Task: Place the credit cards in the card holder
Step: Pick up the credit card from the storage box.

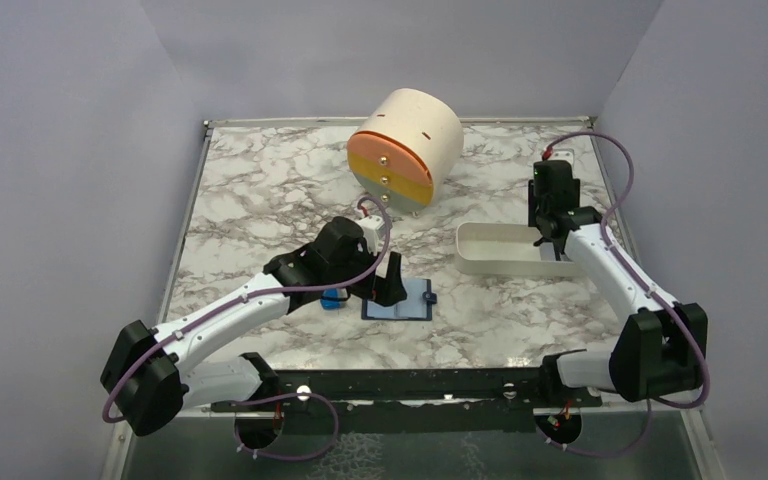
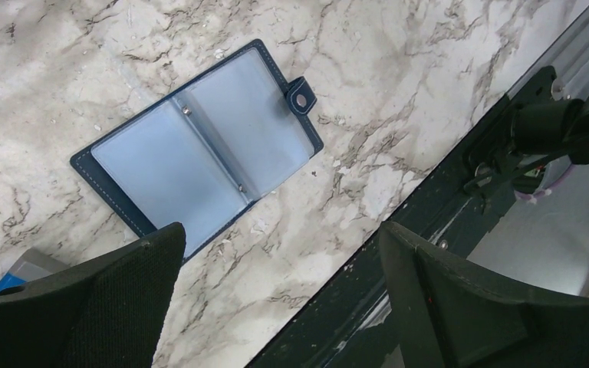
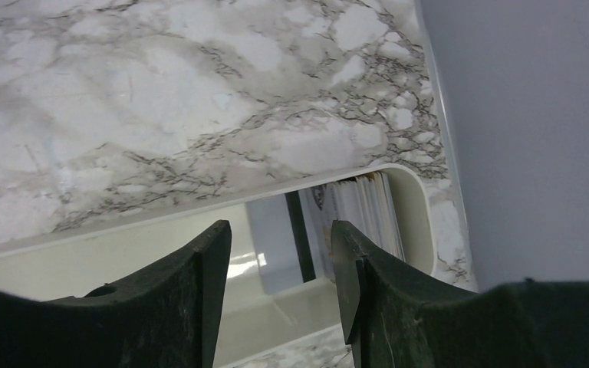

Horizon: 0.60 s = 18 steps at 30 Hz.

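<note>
Surface: grey-veined white marble table (image 1: 260,190) with plain lavender walls on three sides.
Left gripper (image 2: 280,238): jaws spread wide with nothing between them. It hangs well above the near-left edge of the card holder, and its dark fingers (image 2: 123,291) are not touching the holder.
Card holder (image 2: 199,146): lies open and flat on the marble near the middle of the table. The pale blue-grey sleeves face up, and the snap tab sticks out from one side.
Right gripper (image 3: 276,230): jaws partly apart and gripping nothing. It is poised over the right end of the white tray (image 3: 422,222), and whether it touches the rim cannot be told.
Credit cards (image 3: 364,211): a pale stack standing on edge inside the tray's end, just beyond the right fingers (image 3: 199,291).
Blue block (image 1: 332,298): lies on the marble just left of the card holder, beside the left arm.
Round drum (image 1: 405,150): cream, with an orange and yellow face, tilted at the back of the table.
</note>
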Tool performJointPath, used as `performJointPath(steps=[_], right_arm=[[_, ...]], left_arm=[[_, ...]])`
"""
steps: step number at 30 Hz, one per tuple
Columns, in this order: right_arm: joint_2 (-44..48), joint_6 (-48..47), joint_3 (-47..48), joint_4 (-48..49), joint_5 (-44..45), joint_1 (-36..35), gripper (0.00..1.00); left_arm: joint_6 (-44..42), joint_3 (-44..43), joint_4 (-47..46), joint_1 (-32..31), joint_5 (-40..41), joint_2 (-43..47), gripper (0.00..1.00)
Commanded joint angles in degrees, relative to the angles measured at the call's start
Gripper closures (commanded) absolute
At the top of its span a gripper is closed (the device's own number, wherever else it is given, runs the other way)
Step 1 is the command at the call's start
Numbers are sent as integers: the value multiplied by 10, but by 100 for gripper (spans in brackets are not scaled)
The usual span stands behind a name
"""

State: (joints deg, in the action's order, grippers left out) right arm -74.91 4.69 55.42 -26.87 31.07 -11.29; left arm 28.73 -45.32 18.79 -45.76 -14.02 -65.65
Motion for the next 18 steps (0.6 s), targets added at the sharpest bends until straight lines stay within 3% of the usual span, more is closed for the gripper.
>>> performJointPath(steps=[1, 18], right_arm=[[-18, -37, 0, 30, -18, 38, 48], [-115, -70, 1, 29, -12, 77, 50]], left_arm=[[-44, -12, 21, 4, -25, 8, 1], [-63, -13, 47, 6, 14, 44, 1]])
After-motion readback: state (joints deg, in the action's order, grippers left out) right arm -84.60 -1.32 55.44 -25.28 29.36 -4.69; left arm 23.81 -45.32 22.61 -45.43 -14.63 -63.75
